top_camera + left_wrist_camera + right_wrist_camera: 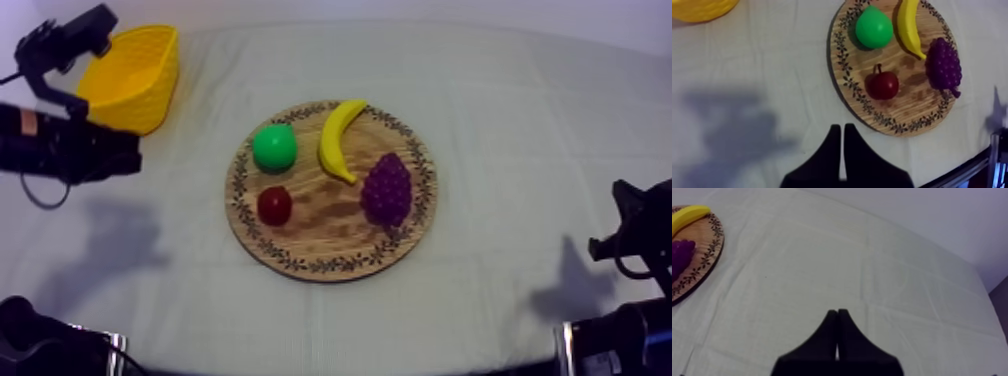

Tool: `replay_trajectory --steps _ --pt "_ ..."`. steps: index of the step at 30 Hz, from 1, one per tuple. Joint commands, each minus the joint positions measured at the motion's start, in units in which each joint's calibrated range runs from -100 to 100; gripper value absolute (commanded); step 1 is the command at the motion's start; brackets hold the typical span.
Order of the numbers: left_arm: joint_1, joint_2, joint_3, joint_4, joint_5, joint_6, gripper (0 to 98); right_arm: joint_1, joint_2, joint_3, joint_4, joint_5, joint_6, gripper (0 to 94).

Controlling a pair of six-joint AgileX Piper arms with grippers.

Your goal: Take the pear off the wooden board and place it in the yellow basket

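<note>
Gripping now: nothing. The left jaws lie pressed together in a narrow wedge over the bare bench (500, 100), and the right jaws are likewise closed, well apart from the fruit.
Pear (873, 29): on the wooden board (892, 125), ahead of the left jaws, beyond the small red fruit (882, 85).
Axis: stubby; the narrow end seems to point away from the left jaws.
Nearer arm: left, by my judgement; the yellow basket (140, 75) is on its side too.

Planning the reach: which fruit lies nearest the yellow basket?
The green pear, the only green one; the small red fruit, banana and grapes lie farther from the basket.
</note>
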Motion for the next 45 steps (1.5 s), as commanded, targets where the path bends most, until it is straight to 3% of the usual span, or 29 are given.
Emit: replay_trajectory --steps 1,17,24,38,45 --pt "0.3 6.9 -8.1 -0.5 2.2 0.8 0.0 0.0 0.0 0.0 0.0 0.0 0.0 0.4" --pt "1.7 33.6 -30.8 -3.42 9.9 2.3 0.0 0.0 0.0 0.0 0.0 0.0 0.0 0.4" --pt "2.7 42.0 -41.5 -3.75 13.3 1.9 1.8 0.0 0.0 0.0 0.0 0.0 0.0 0.4" --pt "4.6 47.3 -47.2 -4.57 16.3 2.3 40.0 0.0 0.0 0.0 0.0 0.0 0.0 0.4" --pt "4.6 48.5 -47.9 -4.36 17.5 2.6 67.3 -0.1 0.0 0.0 0.0 0.0 0.0 0.4"
